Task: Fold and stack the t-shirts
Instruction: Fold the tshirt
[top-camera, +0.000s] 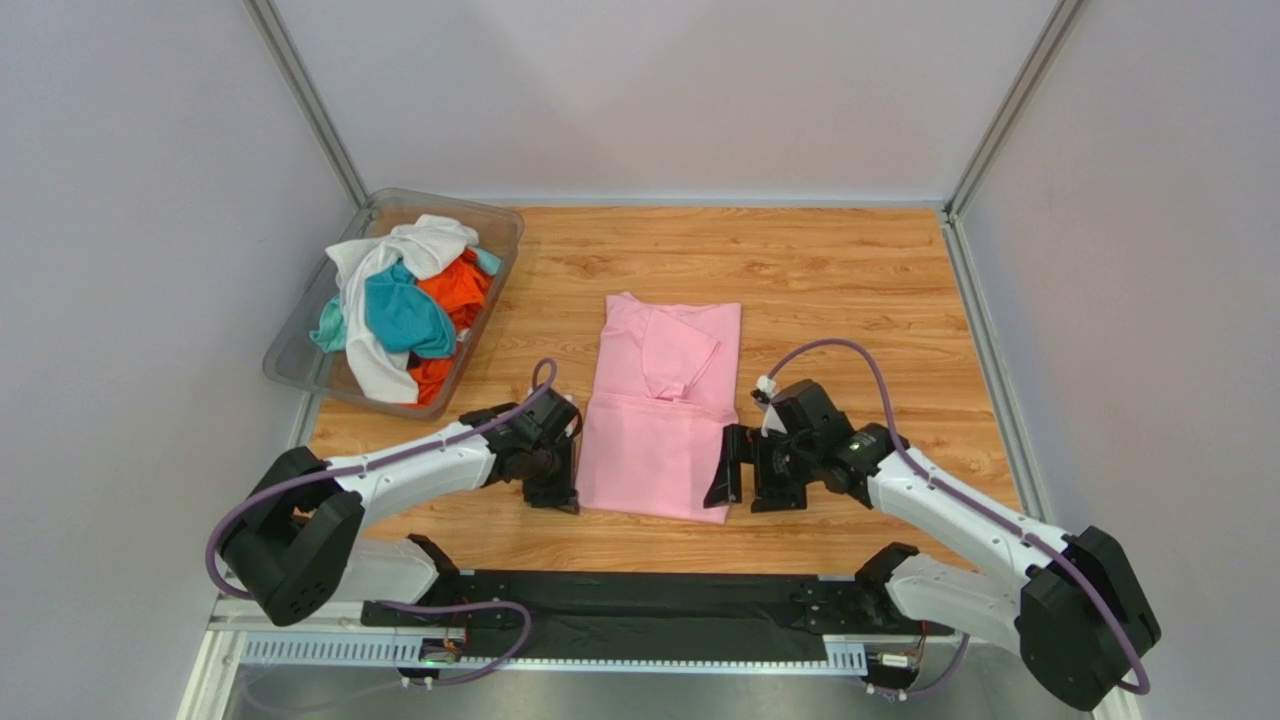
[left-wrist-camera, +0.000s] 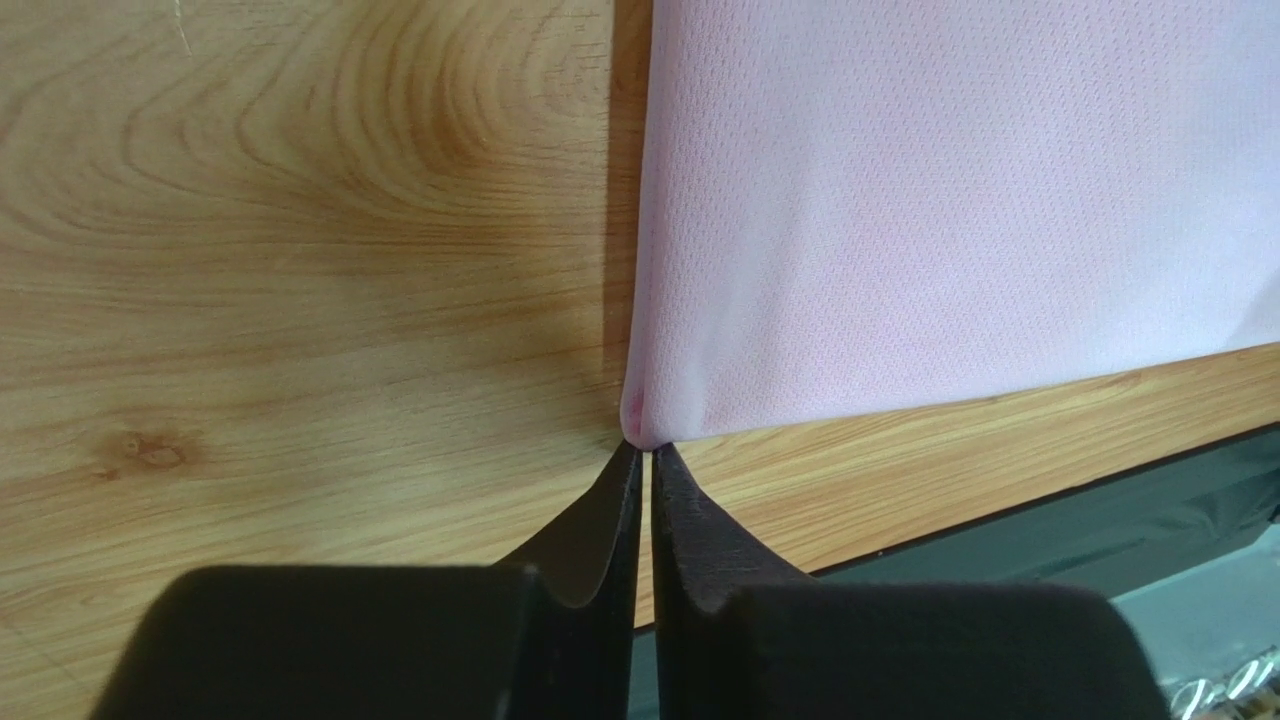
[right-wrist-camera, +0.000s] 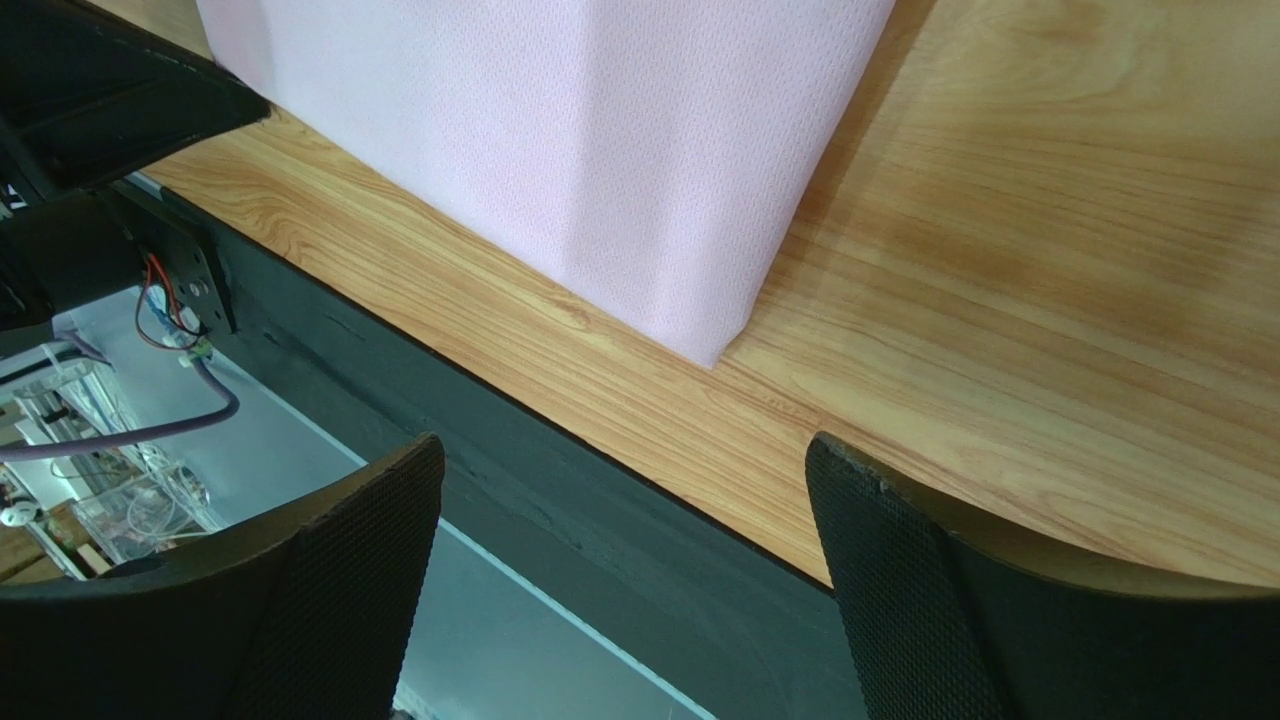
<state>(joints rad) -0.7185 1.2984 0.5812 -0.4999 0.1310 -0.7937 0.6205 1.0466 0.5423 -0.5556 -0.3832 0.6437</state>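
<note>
A light pink t-shirt (top-camera: 661, 413) lies partly folded in a long strip on the wooden table, a sleeve folded over its upper half. My left gripper (top-camera: 559, 492) is at its near left corner. In the left wrist view its jaws (left-wrist-camera: 646, 450) are closed, pinching the very tip of that corner of the pink shirt (left-wrist-camera: 962, 210), which is slightly raised. My right gripper (top-camera: 736, 480) is open and empty beside the near right corner. In the right wrist view (right-wrist-camera: 624, 450) that corner of the pink shirt (right-wrist-camera: 601, 150) lies flat just ahead of the fingers.
A clear plastic bin (top-camera: 289, 360) at the back left holds a pile of white (top-camera: 428, 240), teal (top-camera: 398, 308) and orange (top-camera: 458, 285) shirts. The table's near edge and a black rail (top-camera: 631, 593) run just behind both grippers.
</note>
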